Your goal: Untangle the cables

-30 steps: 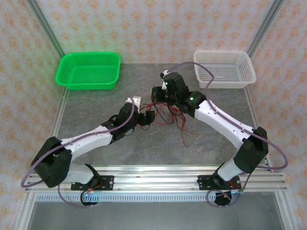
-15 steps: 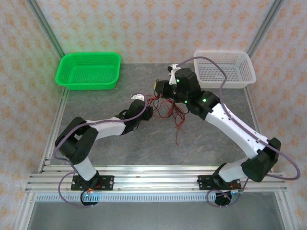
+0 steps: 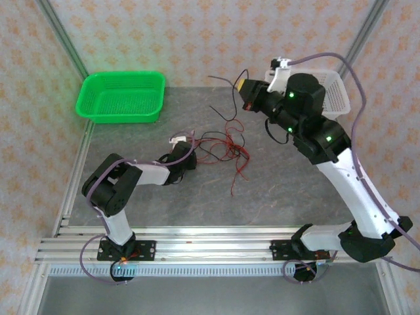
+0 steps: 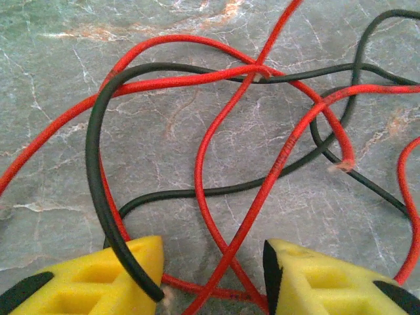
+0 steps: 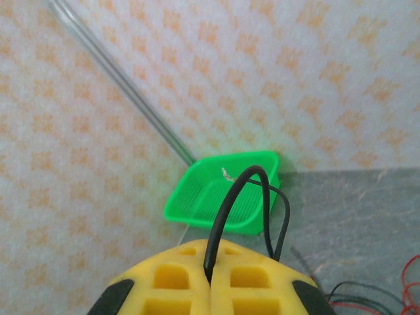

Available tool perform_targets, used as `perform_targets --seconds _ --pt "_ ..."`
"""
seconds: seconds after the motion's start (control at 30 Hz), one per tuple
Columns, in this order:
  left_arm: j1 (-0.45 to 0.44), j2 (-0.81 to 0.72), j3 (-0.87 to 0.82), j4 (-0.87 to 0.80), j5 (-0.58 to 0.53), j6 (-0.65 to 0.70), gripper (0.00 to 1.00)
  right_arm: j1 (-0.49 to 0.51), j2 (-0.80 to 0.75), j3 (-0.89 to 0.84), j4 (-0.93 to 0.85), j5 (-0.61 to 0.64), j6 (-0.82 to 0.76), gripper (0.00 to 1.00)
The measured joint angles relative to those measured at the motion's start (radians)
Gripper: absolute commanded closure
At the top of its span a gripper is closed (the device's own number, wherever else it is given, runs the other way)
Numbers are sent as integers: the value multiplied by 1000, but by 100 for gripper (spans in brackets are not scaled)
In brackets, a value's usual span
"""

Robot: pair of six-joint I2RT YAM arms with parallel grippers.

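my right gripper (image 3: 249, 92), upper middle of the top view, is clamped on a black cable (image 5: 222, 223). left gripper (image 4: 213, 269) jaws stand apart, tangled cables (image 4: 281, 163) running between them.

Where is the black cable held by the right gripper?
Top view, back right: the black cable is pinched in the right gripper, raised beside the white basket, behind the mid-table tangle.

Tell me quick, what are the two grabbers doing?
Left gripper: open, red cables between its jaws.
Right gripper: closed, holding a black cable.
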Motion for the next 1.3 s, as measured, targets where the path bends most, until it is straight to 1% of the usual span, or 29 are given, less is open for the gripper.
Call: perform_targets --seconds 0.1,0.17,0.27,0.47,0.57,0.67,0.8,0.93,1.07,1.17,1.3 --pt "0 -40 -12 -8 4 4 32 -17 0 49 -27 51 -31 100" --pt "0 -80 -15 -19 9 6 29 -40 7 79 -45 76 -53 100" --pt "-1 -171 -14 -47 25 24 25 -100 29 108 -56 93 -89 100" --pt "-36 -381 40 -155 27 98 15 -294 109 109 -59 74 -154 100" --pt "-61 -467 87 -198 28 141 10 -406 168 109 -47 27 -179 100" --pt "-68 -544 102 -223 31 172 1 -498 241 123 -38 -21 -193 100" --pt "-68 -643 87 -246 29 188 1 -588 374 198 -29 -74 -207 100" --pt "-65 -762 11 -238 1 179 0 -652 525 317 -21 -125 -208 100" --pt "-19 -863 -68 -237 -4 153 1 -692 675 463 -24 -151 -195 100" --pt "1 -894 -75 -246 -4 137 1 -716 771 554 -28 -152 -180 100" --pt "0 -909 -72 -275 -4 133 1 -740 843 569 -29 -151 -162 100"
